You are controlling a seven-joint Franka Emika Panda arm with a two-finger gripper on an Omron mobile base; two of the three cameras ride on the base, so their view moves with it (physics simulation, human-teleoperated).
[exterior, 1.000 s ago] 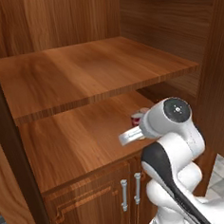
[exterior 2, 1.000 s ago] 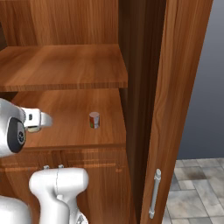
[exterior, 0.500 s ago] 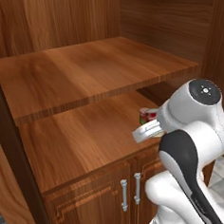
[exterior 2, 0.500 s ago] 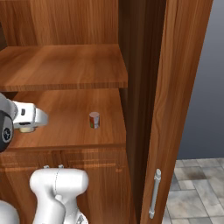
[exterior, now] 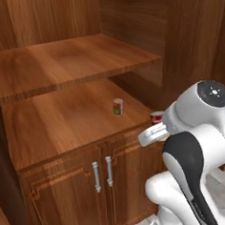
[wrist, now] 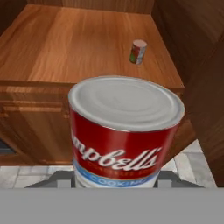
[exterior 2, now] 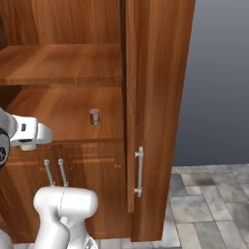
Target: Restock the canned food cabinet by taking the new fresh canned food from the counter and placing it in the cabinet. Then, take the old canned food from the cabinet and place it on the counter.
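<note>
I've got the old can [wrist: 126, 135] clamped in my tool [exterior: 156, 125], just off the cabinet [exterior: 62, 123] shelf's front edge. The new can [exterior: 118, 107] stands on that shelf, so stocking looks done. Left: carrying this one to the table.

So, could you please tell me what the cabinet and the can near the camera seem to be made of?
The cabinet looks like reddish-brown wood with a smooth, faintly glossy finish: grain streaks run along its shelves. The near can looks like metal, judging by its pale, ringed lid, with a printed red label wrapped around its side.
</note>
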